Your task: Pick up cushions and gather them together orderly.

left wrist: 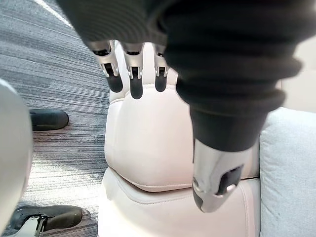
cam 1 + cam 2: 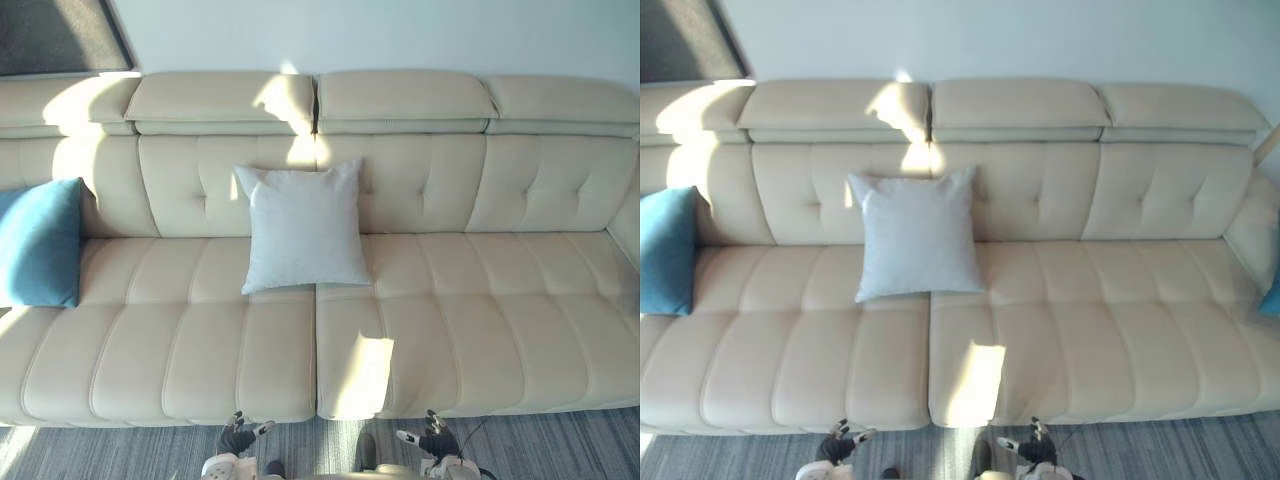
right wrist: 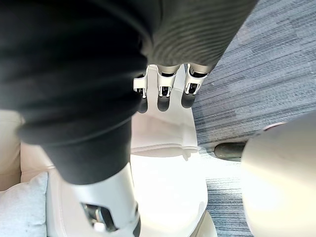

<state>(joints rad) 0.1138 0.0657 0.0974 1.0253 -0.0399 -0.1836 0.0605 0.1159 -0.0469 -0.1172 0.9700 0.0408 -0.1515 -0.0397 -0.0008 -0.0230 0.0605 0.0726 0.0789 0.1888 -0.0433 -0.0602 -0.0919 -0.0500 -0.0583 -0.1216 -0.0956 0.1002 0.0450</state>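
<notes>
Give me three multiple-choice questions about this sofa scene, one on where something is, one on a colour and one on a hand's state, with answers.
1. Where on the sofa is the white cushion?
A. flat on the right-end seat
B. at the middle, leaning on the backrest
C. on top of the headrest

2. What colour is the left-end cushion?
A. red
B. black
C. blue

3. How is the left hand?
A. open, holding nothing
B. shut on the white cushion
C. pressing the seat

Answers: B, it stands propped against the middle backrest; C, it is plainly blue; A, its fingers hang straight, touching nothing.
</notes>
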